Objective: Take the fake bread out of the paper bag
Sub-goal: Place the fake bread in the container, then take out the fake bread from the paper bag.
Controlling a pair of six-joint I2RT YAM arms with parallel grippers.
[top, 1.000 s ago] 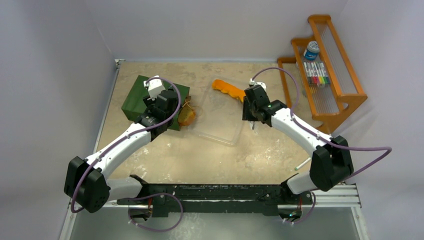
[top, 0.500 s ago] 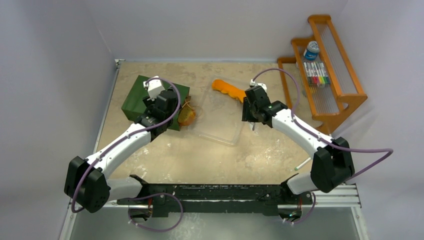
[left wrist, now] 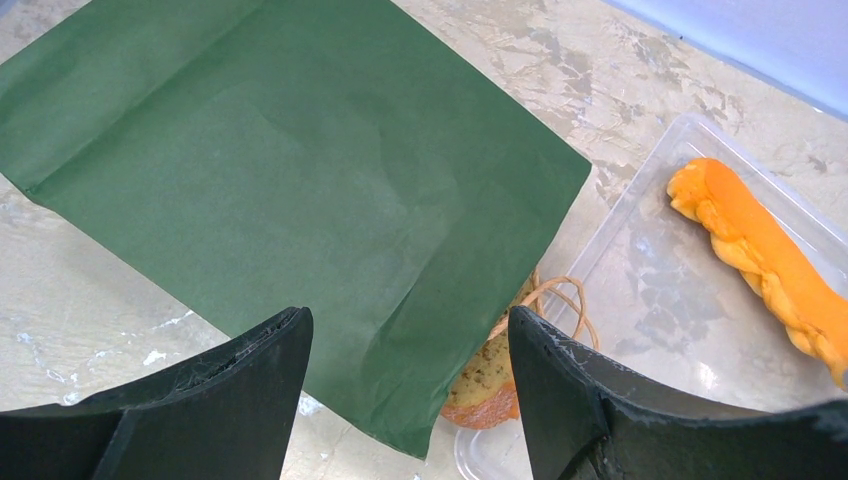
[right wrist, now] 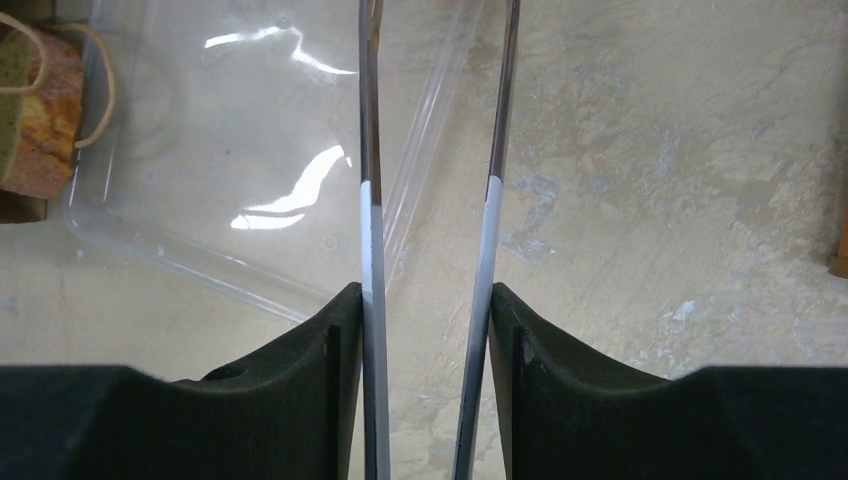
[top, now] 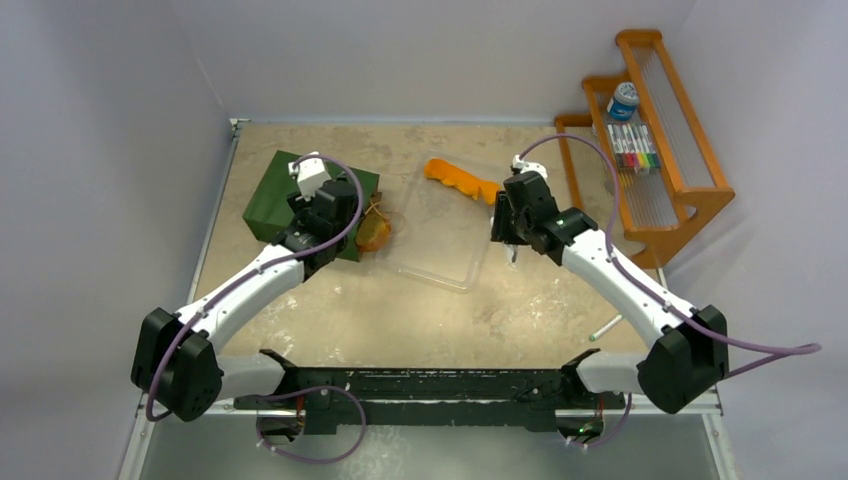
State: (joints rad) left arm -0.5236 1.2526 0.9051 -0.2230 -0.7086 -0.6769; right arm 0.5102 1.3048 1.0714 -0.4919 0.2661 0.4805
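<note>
Tongs (right wrist: 371,240) sit clamped in your right fingers (right wrist: 300,350); your left fingers (left wrist: 240,385) hang spread and empty above the paper bag (left wrist: 280,180). One orange twisted loaf (left wrist: 760,260) lies in the clear tray (left wrist: 655,300); a crusted slice (left wrist: 485,385) pokes from the bag's mouth.

Clear tray (top: 440,245), metal tongs (right wrist: 369,120) — wooden rack (top: 700,205) far right.

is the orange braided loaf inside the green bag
No, the orange braided loaf lies in the clear plastic tray, out beside the green paper bag.
</note>
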